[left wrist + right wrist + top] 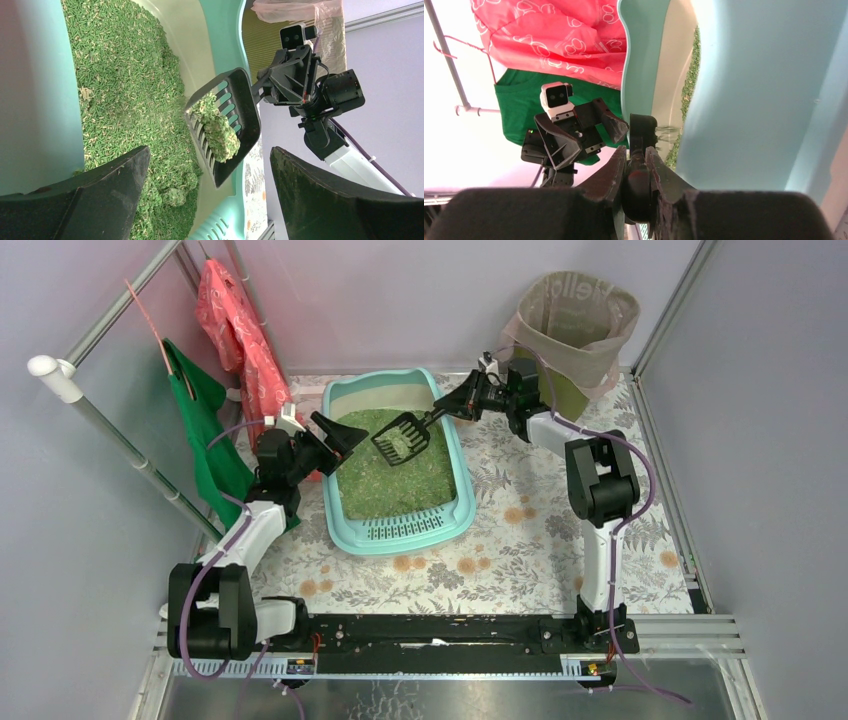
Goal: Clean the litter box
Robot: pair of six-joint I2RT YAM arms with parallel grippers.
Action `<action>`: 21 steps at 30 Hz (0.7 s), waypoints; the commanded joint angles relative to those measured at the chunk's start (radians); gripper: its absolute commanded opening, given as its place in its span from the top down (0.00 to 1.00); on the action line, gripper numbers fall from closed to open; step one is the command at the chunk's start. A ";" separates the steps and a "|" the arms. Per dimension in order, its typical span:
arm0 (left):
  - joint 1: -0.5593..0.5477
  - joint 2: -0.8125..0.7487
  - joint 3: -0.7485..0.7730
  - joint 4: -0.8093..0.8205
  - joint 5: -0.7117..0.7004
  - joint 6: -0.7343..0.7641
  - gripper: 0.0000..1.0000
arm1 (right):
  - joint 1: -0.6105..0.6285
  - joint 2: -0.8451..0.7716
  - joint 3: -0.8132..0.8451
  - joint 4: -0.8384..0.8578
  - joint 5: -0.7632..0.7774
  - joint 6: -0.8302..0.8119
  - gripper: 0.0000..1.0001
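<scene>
Top external view: your right claw [463,406] is clamped on the scoop [402,437] handle, scoop clump-loaded above the litter box [400,540]; left claw [340,437] gapes wide at its left rim.

Overhead view: bright, even light from above, faint soft shadows beside the arms on the floral table cover [520,530], mottled glare on the metal strip [400,700] at the near edge, focus sharp throughout. Left wrist view: granules [125,90] and scoop [247,115] crisp, left fingers [100,200] slightly soft, pink cast in the upper left corner. Right wrist view: wall [454,150] at left blown out white, right fingers [609,182] blurred.
</scene>
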 commanded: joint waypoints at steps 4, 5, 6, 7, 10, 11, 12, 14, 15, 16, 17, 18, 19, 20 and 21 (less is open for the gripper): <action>0.009 0.001 -0.010 0.041 0.007 0.001 0.03 | 0.026 -0.011 0.048 0.079 -0.077 0.037 1.00; 0.009 0.006 -0.007 0.034 0.000 0.001 0.03 | 0.007 -0.028 0.003 0.148 -0.045 0.078 1.00; 0.010 0.013 0.000 0.033 0.013 -0.002 0.03 | -0.018 -0.050 -0.044 0.216 -0.002 0.112 1.00; 0.009 0.017 0.005 0.037 0.029 -0.003 0.03 | -0.019 -0.059 -0.047 0.209 0.031 0.093 1.00; 0.009 0.014 -0.007 0.051 0.011 -0.008 0.03 | 0.035 0.001 0.121 -0.053 -0.108 -0.061 1.00; 0.009 0.017 0.001 0.040 0.014 -0.005 0.03 | 0.000 -0.011 0.101 0.012 -0.093 -0.009 1.00; 0.009 0.018 0.006 0.037 0.024 -0.003 0.03 | -0.039 -0.023 0.061 0.098 -0.059 0.055 1.00; 0.009 0.011 -0.003 0.045 0.023 -0.008 0.03 | -0.030 0.002 0.095 0.073 -0.093 0.030 1.00; 0.009 0.008 -0.008 0.045 0.012 -0.006 0.03 | 0.002 0.019 0.151 -0.021 -0.135 -0.016 1.00; 0.009 0.010 -0.007 0.041 0.008 -0.003 0.03 | 0.010 0.011 0.136 0.000 -0.127 -0.015 1.00; 0.009 0.016 -0.002 0.038 0.015 -0.005 0.03 | -0.008 -0.006 0.090 0.061 -0.090 0.017 1.00; 0.009 0.021 0.003 0.042 0.030 -0.010 0.03 | -0.034 -0.022 0.053 0.110 -0.042 0.052 1.00; 0.009 0.022 0.004 0.047 0.036 -0.013 0.03 | -0.020 -0.019 0.061 0.089 -0.025 0.045 1.00; 0.009 0.017 0.000 0.051 0.029 -0.014 0.03 | 0.017 0.008 0.138 -0.016 -0.077 -0.014 1.00; 0.009 0.013 -0.005 0.048 0.018 -0.011 0.03 | 0.045 0.037 0.204 -0.139 -0.129 -0.098 1.00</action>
